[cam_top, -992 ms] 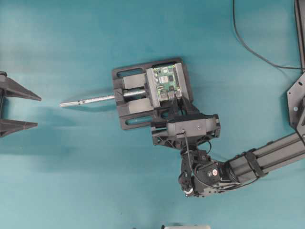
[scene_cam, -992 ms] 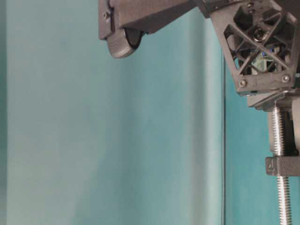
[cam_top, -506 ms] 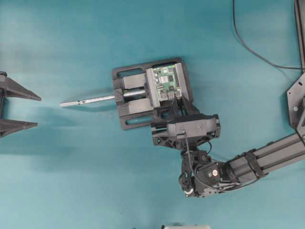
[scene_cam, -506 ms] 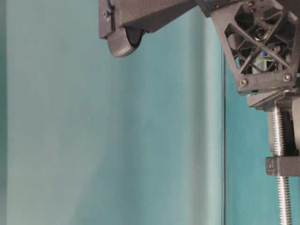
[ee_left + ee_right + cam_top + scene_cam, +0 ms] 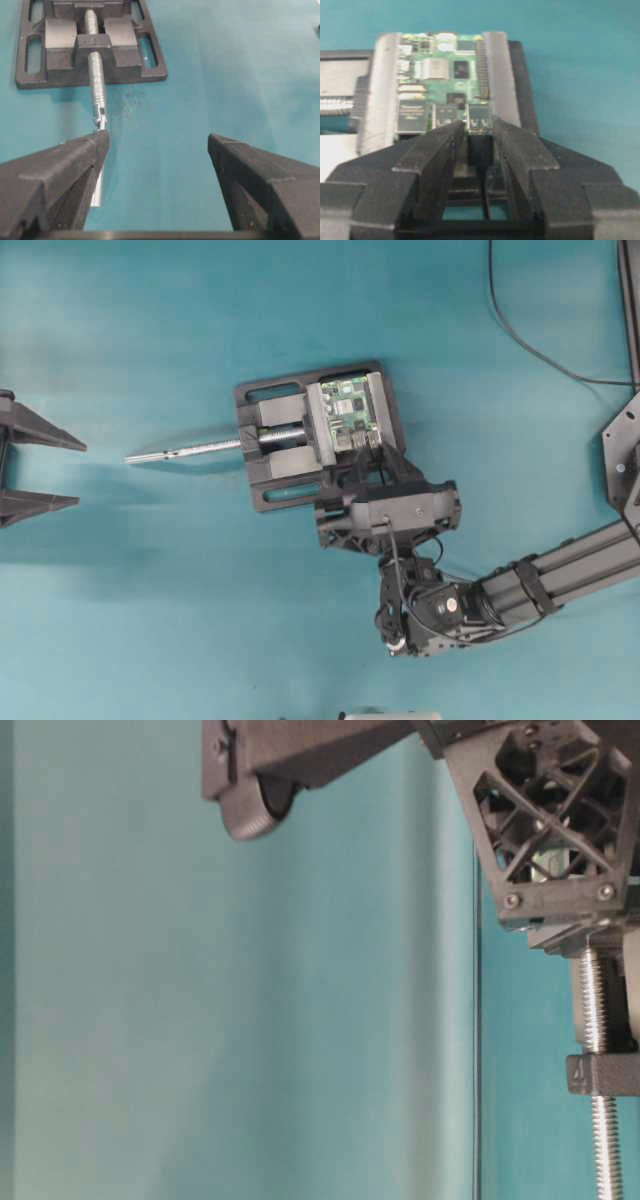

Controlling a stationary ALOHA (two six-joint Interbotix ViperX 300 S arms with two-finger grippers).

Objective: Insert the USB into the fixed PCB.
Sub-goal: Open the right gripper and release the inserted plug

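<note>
The fixed PCB point(image 5: 350, 415), a small green board, is clamped in the black vise point(image 5: 275, 480). In the right wrist view the USB point(image 5: 480, 150) has its dark plug pushed into a silver port on the near edge of the fixed PCB point(image 5: 451, 75). Its thin cable point(image 5: 484, 200) runs back between the fingers. My right gripper point(image 5: 479, 125) straddles the plug and is open, with a narrow gap on each side. In the overhead view the right gripper point(image 5: 368, 455) is at the board's near edge. My left gripper point(image 5: 80, 474) hangs wide open and empty at the far left.
The vise's metal screw rod point(image 5: 185, 450) sticks out to the left toward the left gripper point(image 5: 157, 137), its end beside the left finger. A thicker black cable point(image 5: 520, 335) curves along the top right. A black arm base point(image 5: 625, 455) stands at the right edge.
The right gripper's fingers have spread apart off the plug, which stays in the port. The wrist has shifted slightly. The left gripper has not moved.
</note>
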